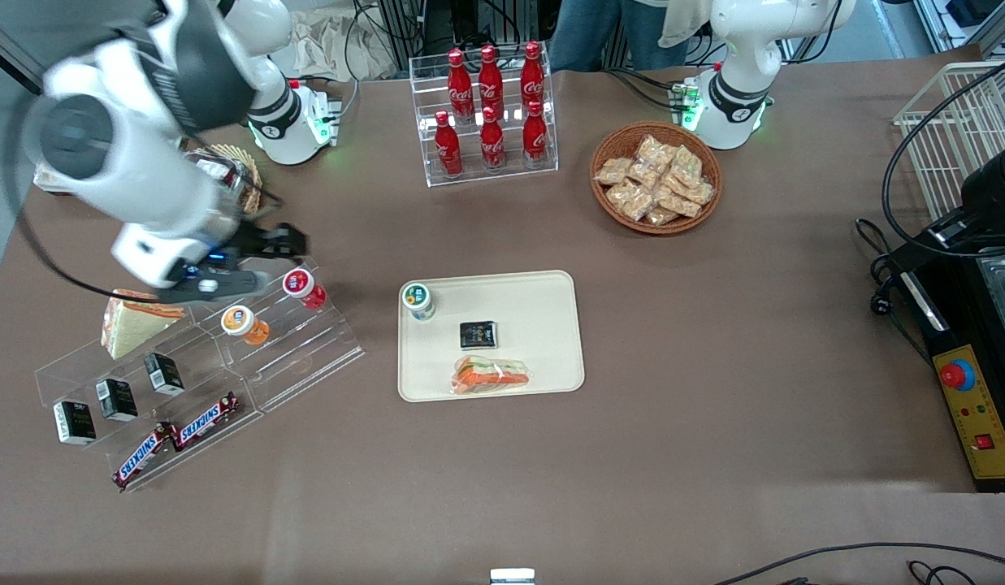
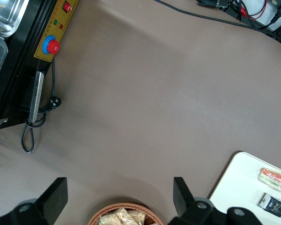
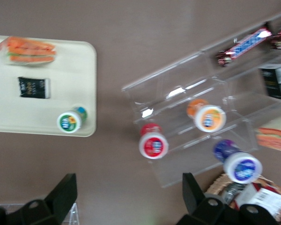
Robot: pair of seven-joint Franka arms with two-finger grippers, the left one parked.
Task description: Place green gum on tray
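Observation:
The green gum (image 1: 418, 301), a small container with a green-rimmed white lid, stands upright on the cream tray (image 1: 551, 341) at the tray's corner farthest from the front camera, toward the working arm. It also shows in the right wrist view (image 3: 70, 120) on the tray (image 3: 79, 75). My gripper (image 1: 284, 241) is open and empty, high above the table over the clear stepped rack (image 1: 307, 357), well away from the gum. Its fingers (image 3: 63, 194) stand wide apart with bare table between them.
On the tray lie a black packet (image 1: 478, 334) and a wrapped sandwich (image 1: 490, 375). The rack holds red-lidded (image 1: 301, 284), orange-lidded (image 1: 240, 322) and blue-lidded (image 3: 241, 165) containers, black boxes and Snickers bars (image 1: 177, 439). A cola bottle stand (image 1: 490, 114) and a snack basket (image 1: 656, 179) are farther back.

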